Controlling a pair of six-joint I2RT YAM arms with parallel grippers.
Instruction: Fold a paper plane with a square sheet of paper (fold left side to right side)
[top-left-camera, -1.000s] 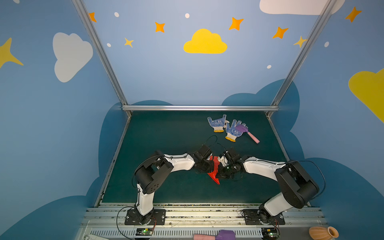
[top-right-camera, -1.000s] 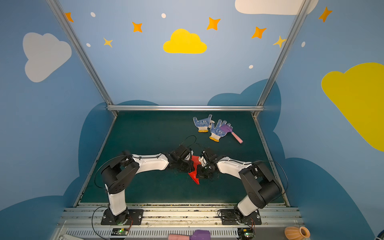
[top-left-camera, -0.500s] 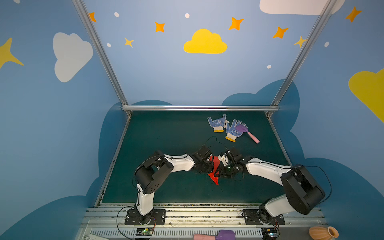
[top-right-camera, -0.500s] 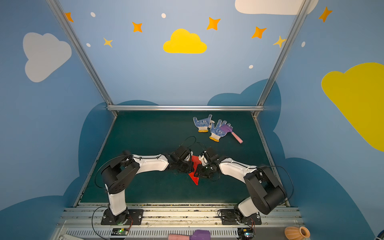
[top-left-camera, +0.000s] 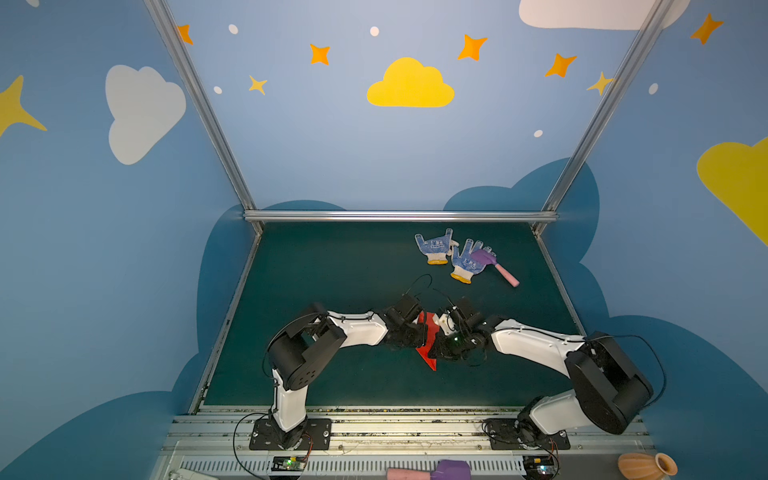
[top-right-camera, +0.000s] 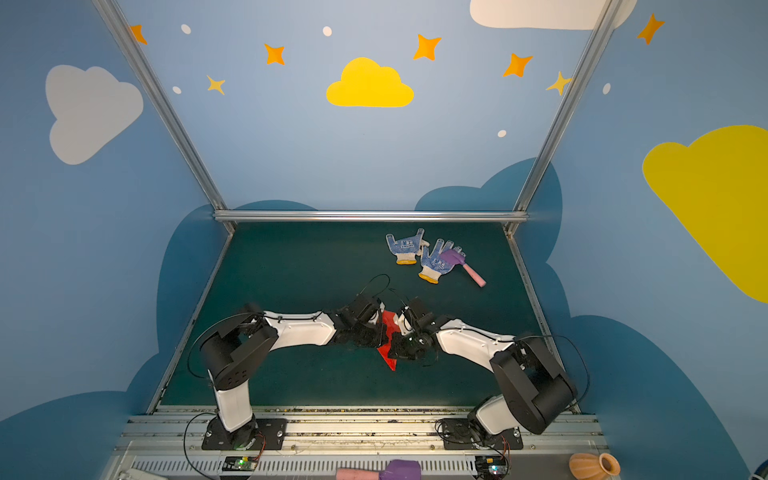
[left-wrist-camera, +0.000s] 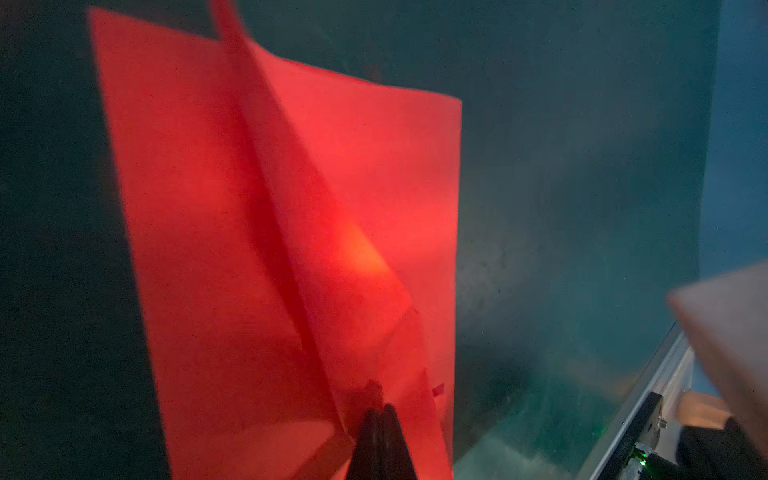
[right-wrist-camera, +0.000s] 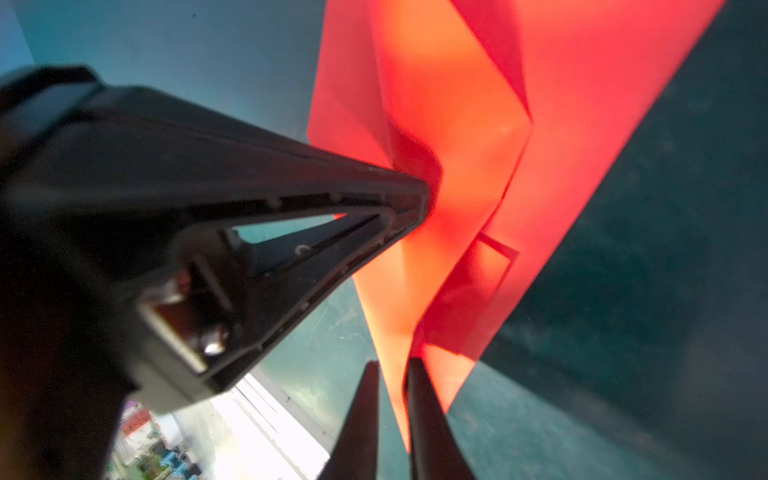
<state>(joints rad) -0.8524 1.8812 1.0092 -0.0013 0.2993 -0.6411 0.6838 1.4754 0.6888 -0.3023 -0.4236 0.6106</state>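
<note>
The paper plane (top-left-camera: 428, 345) is pinched by the closed left gripper (left-wrist-camera: 381, 411) and the closed right gripper (right-wrist-camera: 394, 365); uneven pulling could tear it or spoil its creases.

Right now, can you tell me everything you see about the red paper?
The red paper is thin and bright, glowing orange where light shines through. It is folded into a pointed shape with long creases and loose flaps, its tip toward the near edge of the green mat. The left hand and the right hand pinch it from opposite sides.
</note>
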